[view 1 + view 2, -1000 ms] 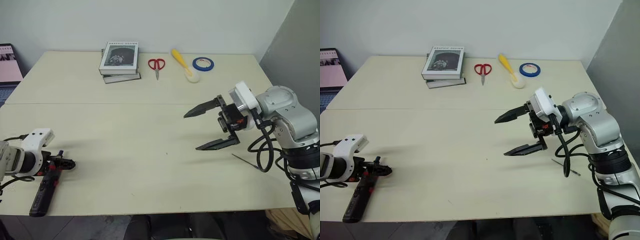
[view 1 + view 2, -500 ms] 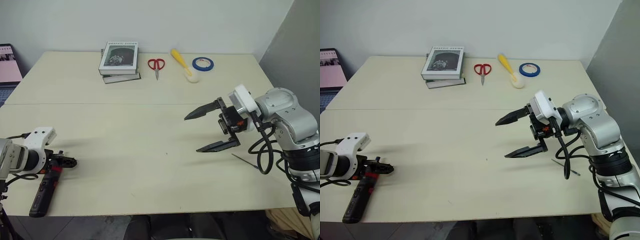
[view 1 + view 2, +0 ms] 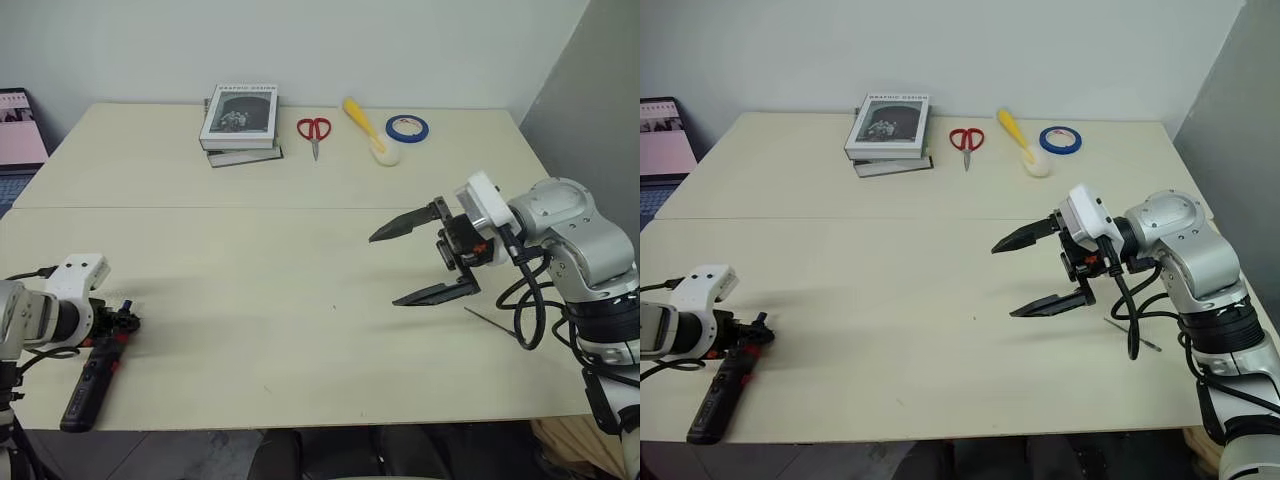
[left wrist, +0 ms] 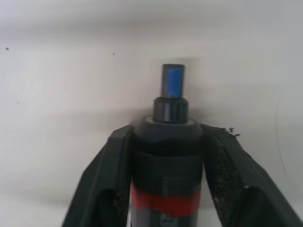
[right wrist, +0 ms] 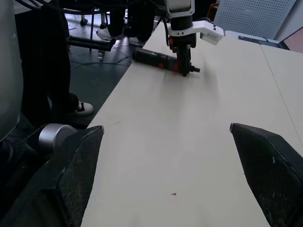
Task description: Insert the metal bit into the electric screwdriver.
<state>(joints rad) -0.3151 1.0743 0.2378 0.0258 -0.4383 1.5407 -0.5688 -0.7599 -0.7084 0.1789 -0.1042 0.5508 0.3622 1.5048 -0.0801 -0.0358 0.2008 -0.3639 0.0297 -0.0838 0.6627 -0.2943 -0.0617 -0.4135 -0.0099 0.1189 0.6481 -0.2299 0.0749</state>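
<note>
The electric screwdriver (image 3: 84,385), black with a red band, lies at the table's near left corner with its nose pointing away from the front edge. My left gripper (image 3: 118,324) is shut on its nose end, just ahead of the red band. In the left wrist view both fingers (image 4: 110,165) press the barrel of the screwdriver (image 4: 166,156). The metal bit (image 3: 492,324), a thin grey rod, lies flat on the table at the right. My right gripper (image 3: 385,268) hovers open above the table, left of the bit, with nothing between its fingers.
Along the far edge lie stacked books (image 3: 238,120), red-handled scissors (image 3: 313,130), a yellow-handled brush (image 3: 368,128) and a blue tape roll (image 3: 407,127). A laptop (image 3: 18,122) sits at the far left. A person's legs (image 5: 57,71) stand beside the table.
My left gripper has shut on the screwdriver's nose; its fingers stood apart before. The right arm has stayed where it was.
</note>
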